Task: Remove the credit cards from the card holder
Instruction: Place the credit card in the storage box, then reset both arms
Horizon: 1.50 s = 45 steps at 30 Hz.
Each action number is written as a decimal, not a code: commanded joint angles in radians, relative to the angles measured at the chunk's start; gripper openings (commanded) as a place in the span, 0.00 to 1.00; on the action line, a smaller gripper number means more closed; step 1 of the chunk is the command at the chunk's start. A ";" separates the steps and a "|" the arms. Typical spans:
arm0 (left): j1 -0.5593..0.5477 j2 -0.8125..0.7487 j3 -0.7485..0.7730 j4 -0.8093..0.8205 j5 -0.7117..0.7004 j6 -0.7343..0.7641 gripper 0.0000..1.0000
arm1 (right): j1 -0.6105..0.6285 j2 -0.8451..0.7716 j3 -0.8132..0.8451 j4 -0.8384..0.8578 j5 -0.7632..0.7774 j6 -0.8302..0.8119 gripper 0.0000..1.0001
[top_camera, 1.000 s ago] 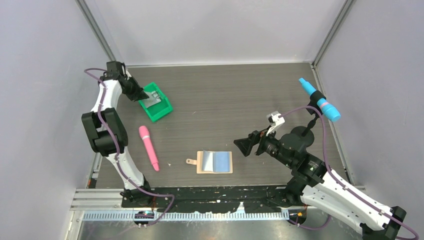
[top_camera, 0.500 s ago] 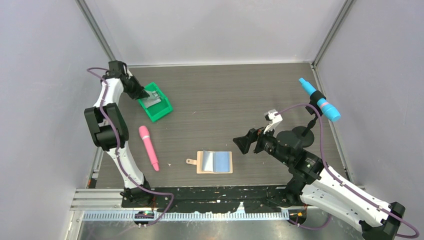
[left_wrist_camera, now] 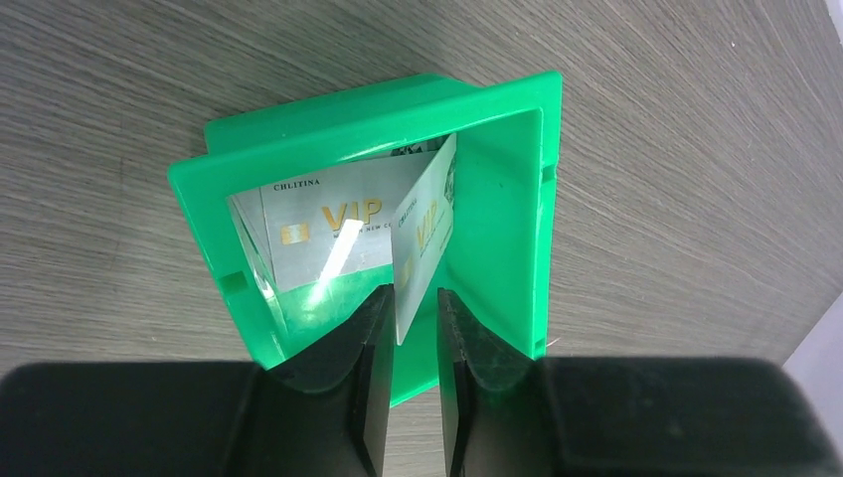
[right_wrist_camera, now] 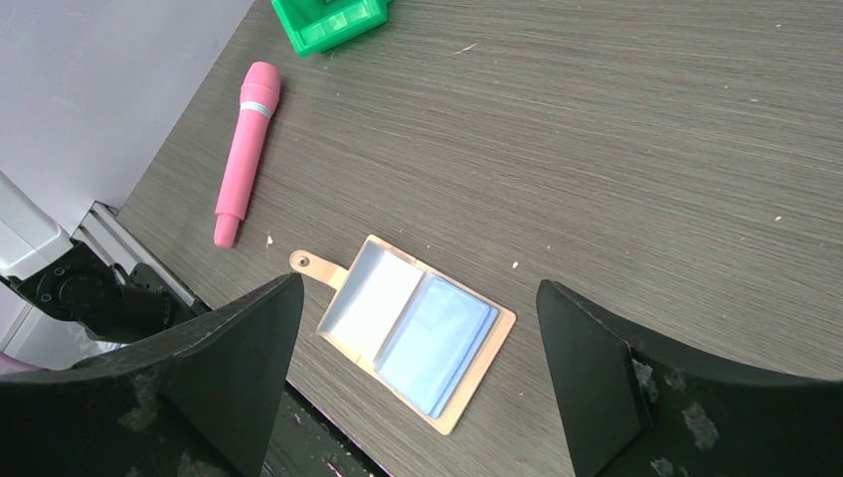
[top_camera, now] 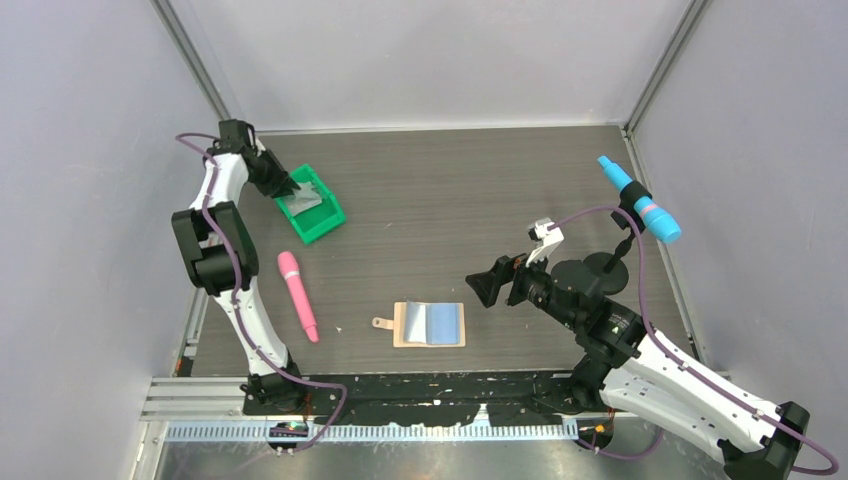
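Note:
The tan card holder lies spread open near the front edge, strap tab to the left, showing a pale white left panel and a blue right panel. My right gripper hovers wide open above it, touching nothing. At the back left, my left gripper hangs over the green bin. A pale "VIP" credit card stands on edge between its fingers, which are slightly parted with a gap on the right side. Another such card leans inside the bin.
A pink cylinder lies left of the card holder. A blue tool rests by the right wall. The green bin sits near the left wall, where the left arm stands. The right arm reaches in from the front right.
The left jaws have parted from shut, loosening on the card over the bin. The left arm shifted slightly back. The right gripper drifted a little left and stayed open.

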 commanded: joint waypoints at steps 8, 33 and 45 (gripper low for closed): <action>0.006 -0.006 0.068 -0.043 -0.048 0.035 0.26 | -0.006 0.001 0.036 0.025 0.011 -0.002 0.95; -0.073 -0.336 -0.145 -0.145 -0.075 0.052 0.31 | -0.008 0.104 0.047 -0.084 -0.030 0.117 0.99; -0.424 -0.700 -0.598 -0.055 -0.022 0.077 0.33 | -0.008 0.082 -0.049 -0.082 -0.118 0.168 0.89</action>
